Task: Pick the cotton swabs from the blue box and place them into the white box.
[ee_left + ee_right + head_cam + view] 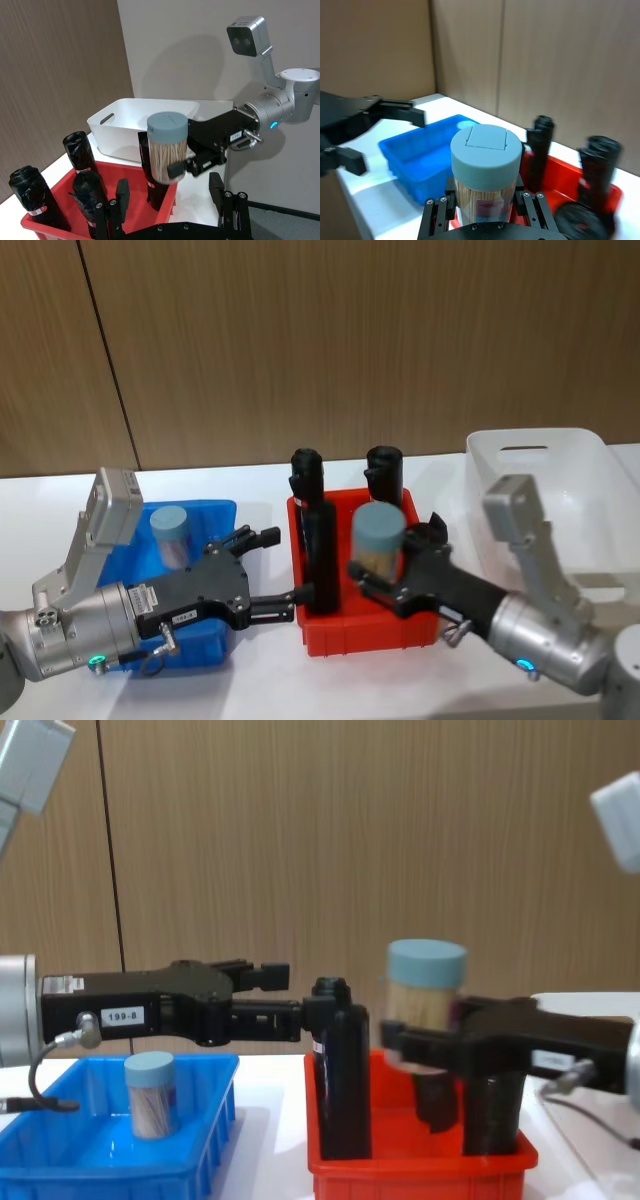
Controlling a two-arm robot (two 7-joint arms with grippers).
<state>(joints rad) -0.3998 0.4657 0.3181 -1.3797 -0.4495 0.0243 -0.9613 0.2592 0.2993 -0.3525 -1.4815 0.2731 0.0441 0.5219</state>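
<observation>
My right gripper [378,578] is shut on one tub of cotton swabs [378,537], clear with a pale blue lid, and holds it upright over the red bin. The held tub [486,170] stands between that gripper's fingers in the right wrist view, and the chest view shows it [425,985] above the bin. Another tub [170,532] stands in the blue box [205,640] at the left. My left gripper [283,566] hangs open and empty between the blue box and the red bin. The white box [590,490] sits at the far right, beyond the right gripper.
A red bin [370,635] with several tall black rolls [318,540] stands in the middle, under both grippers. A wooden wall runs behind the white table.
</observation>
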